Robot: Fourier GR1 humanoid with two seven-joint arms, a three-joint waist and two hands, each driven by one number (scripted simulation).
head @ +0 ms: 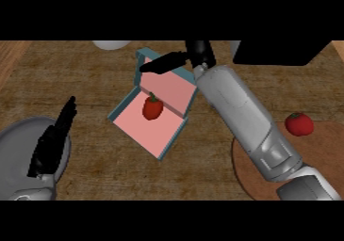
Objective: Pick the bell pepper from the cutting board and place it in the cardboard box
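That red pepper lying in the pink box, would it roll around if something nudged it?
Probably a little. The bell pepper looks rounded and smooth, so a nudge could rock or roll it. It also tapers towards one end, so it would likely curve rather than run straight. The cardboard box has raised walls, which should stop it.

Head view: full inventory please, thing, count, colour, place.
cardboard box: 1, pink inside with blue-grey walls, centre of the counter.
bell pepper: 1, red, lying inside the box.
second pepper-like vegetable: 1, red, on the cutting board at right.
cutting board: 1, brown, round, lower right.
black object: 1, top right.
pale object: 1, top edge, cut off.
counter: 1, wood grain.
left hand: black, open, resting at lower left.
right hand: black, open, above the box's far end.
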